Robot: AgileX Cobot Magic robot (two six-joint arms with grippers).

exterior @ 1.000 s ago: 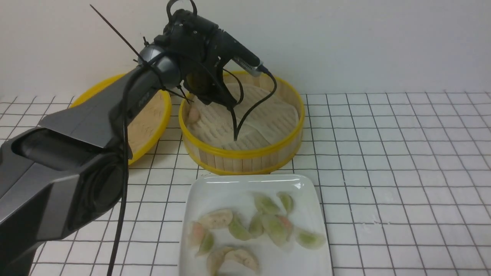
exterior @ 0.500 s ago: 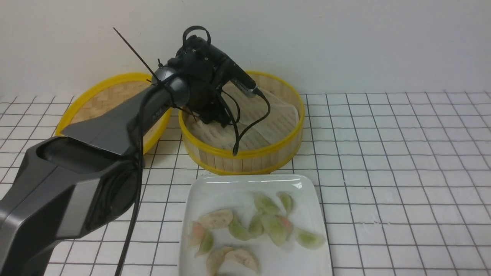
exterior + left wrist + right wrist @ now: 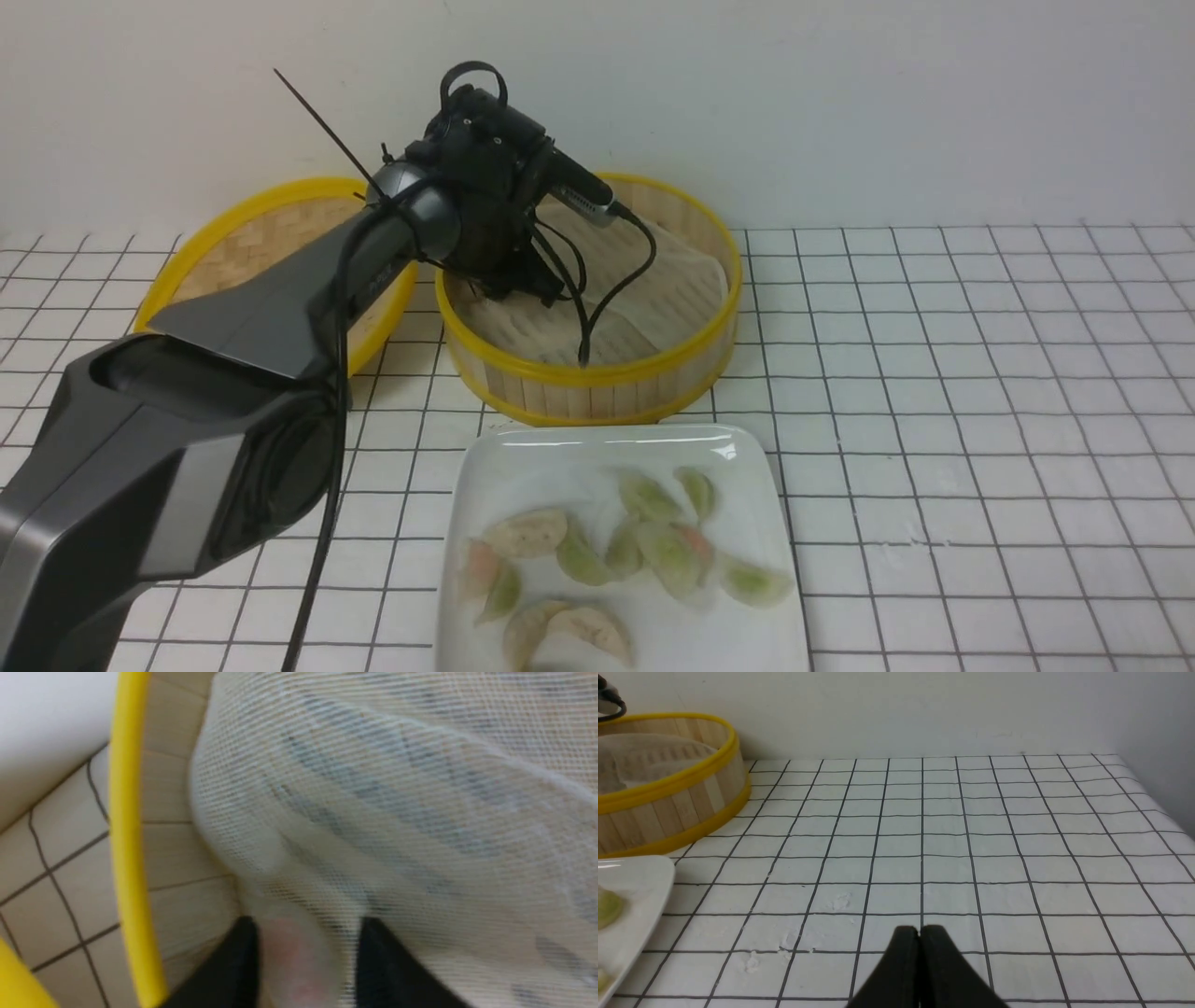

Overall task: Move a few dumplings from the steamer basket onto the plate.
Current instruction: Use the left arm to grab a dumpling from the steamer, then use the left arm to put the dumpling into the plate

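One pinkish dumpling (image 3: 294, 961) lay by the steamer basket (image 3: 126, 835) wall, so the left tool (image 3: 307, 928) was down inside, fingers apart astride it. Several dumplings (image 3: 597, 551) sat on the plate (image 3: 485, 457); the right tool (image 3: 920, 940), pressed together, hung over the counter (image 3: 1017, 858), clear of the work.

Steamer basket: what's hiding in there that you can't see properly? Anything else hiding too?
- Left wrist view: the pinkish dumpling between the left gripper fingers is blurred, so I cannot tell if it is squeezed.
- Front view: the left arm blocks the gripper tips inside the steamer basket.
- Front view: the plate is cut off at the picture's bottom edge, so its dumplings can't all be counted.
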